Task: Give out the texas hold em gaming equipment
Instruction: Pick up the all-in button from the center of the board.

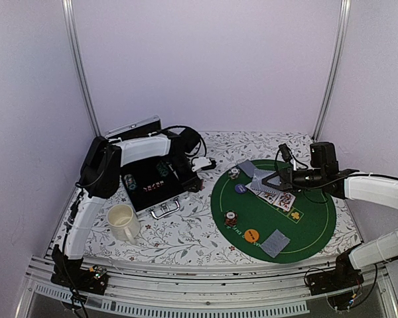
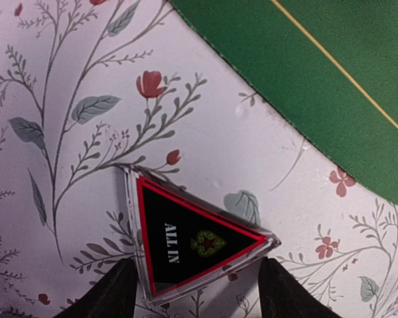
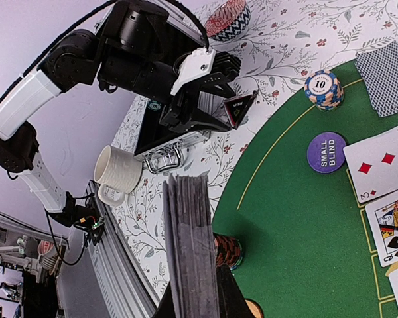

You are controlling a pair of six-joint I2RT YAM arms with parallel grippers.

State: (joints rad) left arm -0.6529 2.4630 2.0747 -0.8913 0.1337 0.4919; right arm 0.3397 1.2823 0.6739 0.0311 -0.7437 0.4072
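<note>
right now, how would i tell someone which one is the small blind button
Find the round green mat on the table's right. Toward its far left, just nearer the arms than the blue-striped chip stack, lies a flat purple disc. It is the only purple piece, printed SMALL BLIND in white; the orange disc lies at the near edge.

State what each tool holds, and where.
Left tool: nothing yet, open around the triangle marker on the table. Right tool: card deck, faces pinched near one end.
</note>
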